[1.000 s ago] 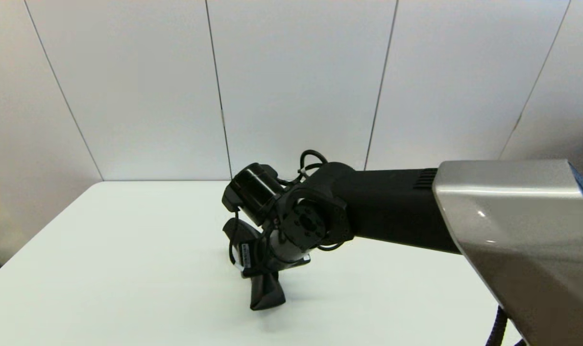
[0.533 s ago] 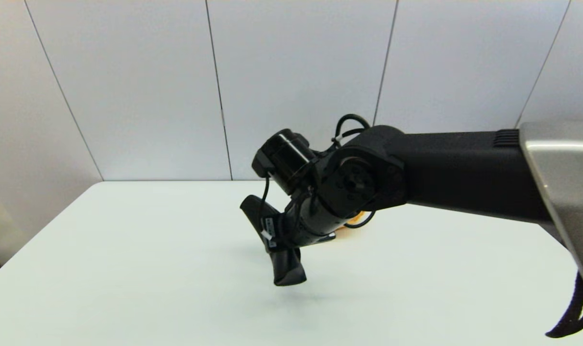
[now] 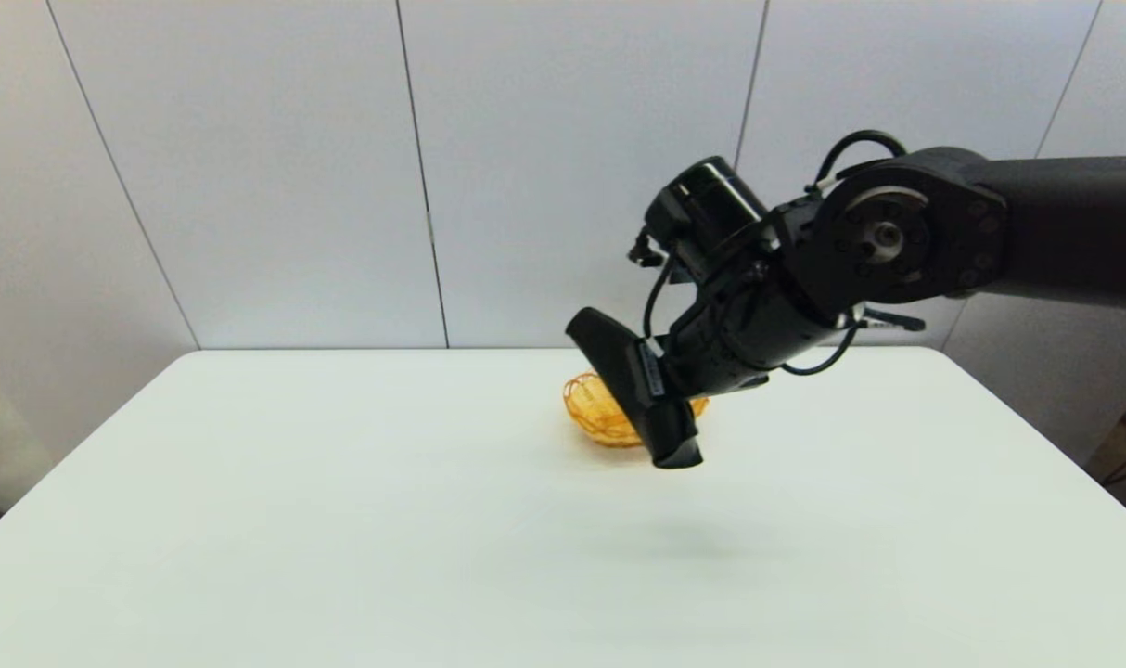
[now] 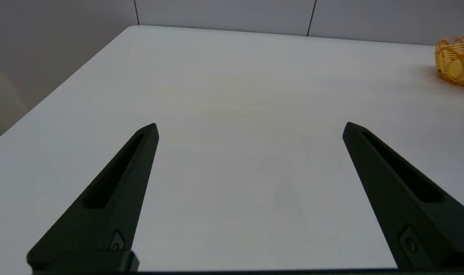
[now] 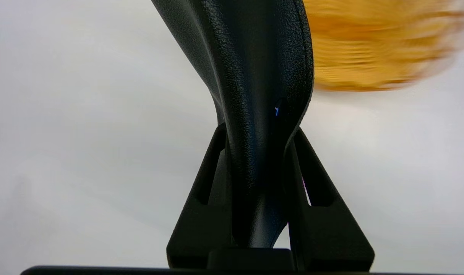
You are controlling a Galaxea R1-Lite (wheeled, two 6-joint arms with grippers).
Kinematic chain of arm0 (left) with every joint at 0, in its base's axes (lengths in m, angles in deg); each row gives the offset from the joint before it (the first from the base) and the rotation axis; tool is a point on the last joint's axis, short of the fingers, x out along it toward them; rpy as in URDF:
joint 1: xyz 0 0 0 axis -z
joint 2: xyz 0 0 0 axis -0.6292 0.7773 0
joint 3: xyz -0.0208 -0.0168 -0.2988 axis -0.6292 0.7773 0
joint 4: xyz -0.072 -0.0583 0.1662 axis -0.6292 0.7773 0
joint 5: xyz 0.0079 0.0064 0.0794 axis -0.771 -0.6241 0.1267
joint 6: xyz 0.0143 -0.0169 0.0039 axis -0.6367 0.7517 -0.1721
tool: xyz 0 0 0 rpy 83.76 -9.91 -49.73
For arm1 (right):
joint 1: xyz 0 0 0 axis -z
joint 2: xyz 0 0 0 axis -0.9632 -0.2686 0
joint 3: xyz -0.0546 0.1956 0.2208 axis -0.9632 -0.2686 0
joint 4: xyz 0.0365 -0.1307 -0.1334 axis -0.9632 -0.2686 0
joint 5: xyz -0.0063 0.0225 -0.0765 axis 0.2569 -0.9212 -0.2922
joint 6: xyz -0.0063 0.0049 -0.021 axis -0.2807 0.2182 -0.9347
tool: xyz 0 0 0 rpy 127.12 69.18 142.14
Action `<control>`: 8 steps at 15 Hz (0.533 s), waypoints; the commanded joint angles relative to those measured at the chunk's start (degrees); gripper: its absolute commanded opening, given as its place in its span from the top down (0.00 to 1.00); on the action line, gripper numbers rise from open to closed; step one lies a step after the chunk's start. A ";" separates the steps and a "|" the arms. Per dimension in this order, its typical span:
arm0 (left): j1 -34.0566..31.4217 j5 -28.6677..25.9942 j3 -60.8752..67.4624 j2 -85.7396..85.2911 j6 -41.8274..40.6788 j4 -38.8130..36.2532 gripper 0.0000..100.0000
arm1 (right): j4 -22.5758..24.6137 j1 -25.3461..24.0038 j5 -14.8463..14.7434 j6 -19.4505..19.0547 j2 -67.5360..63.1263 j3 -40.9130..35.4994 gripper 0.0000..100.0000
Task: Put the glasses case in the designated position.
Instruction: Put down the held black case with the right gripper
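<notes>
One claw point(image 3: 658, 394) grasping a glasses case point(image 3: 639, 390), raised above the table point(image 3: 340, 520).
Pebbled black leather, pinched mid-length, partly hides the wicker basket point(image 3: 593, 414); left claw point(image 4: 250, 128) spread wide.

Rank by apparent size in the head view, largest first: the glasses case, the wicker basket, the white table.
1. White table, by far.
2. Glasses case, but it hangs nearer the camera, so this is unsure.
3. Wicker basket, partly hidden behind the case.
</notes>
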 commanded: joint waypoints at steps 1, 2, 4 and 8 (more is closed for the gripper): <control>0.00 0.05 0.00 0.07 0.05 0.00 0.00 | -0.06 8.50 0.15 -3.96 3.02 -1.75 1.00; -0.09 -0.04 0.00 0.07 0.05 0.00 0.00 | -0.06 10.26 0.15 -4.66 3.28 -1.84 1.00; -0.09 0.05 0.00 0.07 0.05 0.00 0.00 | -0.06 13.51 0.15 -6.07 3.72 -3.07 1.00; -0.09 0.05 0.00 0.07 0.05 0.00 0.00 | -0.15 16.41 -0.29 -5.98 4.52 -5.36 1.00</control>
